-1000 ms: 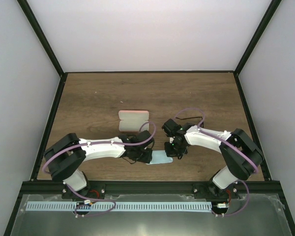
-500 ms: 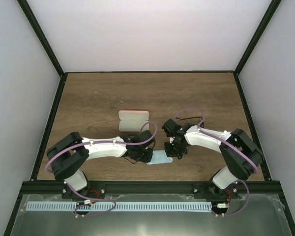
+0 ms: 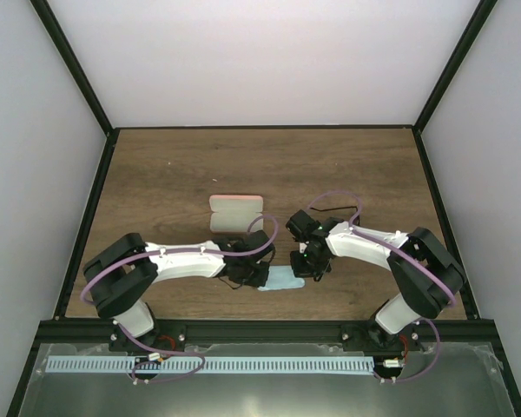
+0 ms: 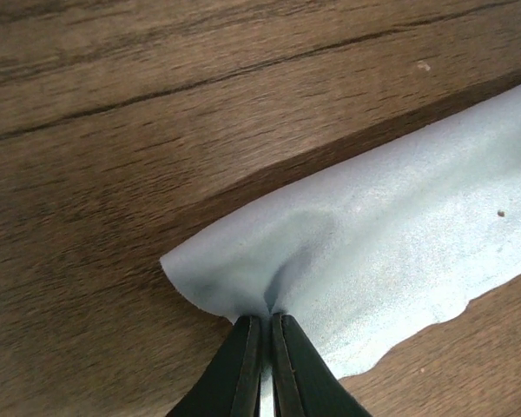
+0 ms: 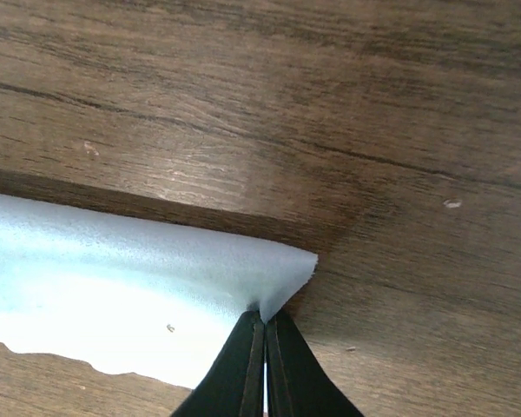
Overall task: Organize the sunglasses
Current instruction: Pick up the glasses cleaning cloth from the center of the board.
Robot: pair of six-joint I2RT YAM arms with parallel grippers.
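Cloth (image 3: 282,280), light blue, lies near the front edge of the table (image 3: 174,174) in the top view, and both arms converge on it. The left gripper (image 3: 262,276) sits at its left end and the right gripper (image 3: 302,268) at its right end. A salmon-pink case (image 3: 235,211) rests just beyond the left wrist. The sunglasses (image 3: 337,208) are mostly hidden. Only a thin black line shows just past the right forearm, which I take to be 1 temple arm. It runs roughly left to right across the table, so they seem to lie on the far side of the right gripper and closer to that arm than to the left one. Neither gripper touches them.

Left wrist view: the 2 fingers (image 4: 243,365) are pressed together on a puckered fold at the cloth's (image 4: 399,252) near edge, with a corner lifted slightly off the wood. No sunglasses appear here.

Right wrist view: the fingers (image 5: 286,365) are likewise pinched tight on a corner of the cloth (image 5: 113,278), which stretches away to the left. Bare wood fills the rest of the view.

Since both grippers are occupied, reaching the sunglasses would probably mean letting go of the cloth first, and the right arm is better placed for that.
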